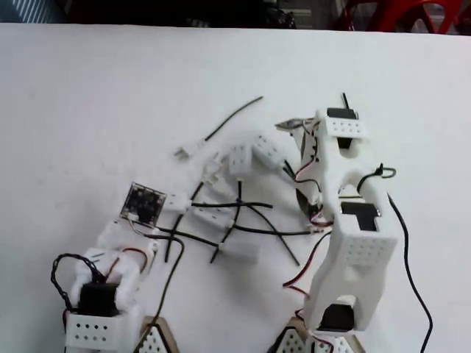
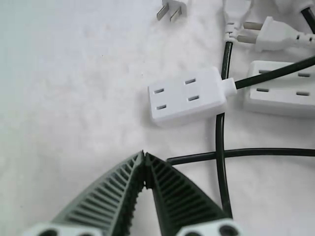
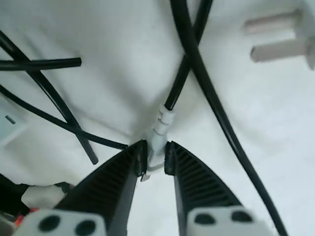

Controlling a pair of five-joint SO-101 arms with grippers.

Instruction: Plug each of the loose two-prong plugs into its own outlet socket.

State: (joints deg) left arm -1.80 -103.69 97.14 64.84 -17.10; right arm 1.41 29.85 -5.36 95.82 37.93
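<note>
Two arms: I have both over the white table (image 1: 88,88), with cords and outlets lying between them.
Landmark: the block (image 2: 186,94), a white two-socket outlet lying flat, both sockets vacant.
Left gripper (image 2: 144,169): fingers pressed together with nothing between them. It sits near the block without touching it.
Right gripper (image 3: 153,155): almost closed, pinching the held plug (image 3: 157,145).
Held plug: a white piece gripped where its black cord leaves it. I cannot see its prongs.
Right arm (image 1: 346,220): well apart from the block, across the cord tangle.
Near plug (image 2: 269,34): loose on the table beyond the block, prongs bare and in no socket.
Far plug (image 2: 170,10): farther beyond the block, also loose, two prongs showing.
Second block (image 2: 280,88): just beside the block at its cord end, sockets vacant as far as I can see.
Cord (image 2: 246,153): black, and its end lies between the block and the left gripper.
</note>
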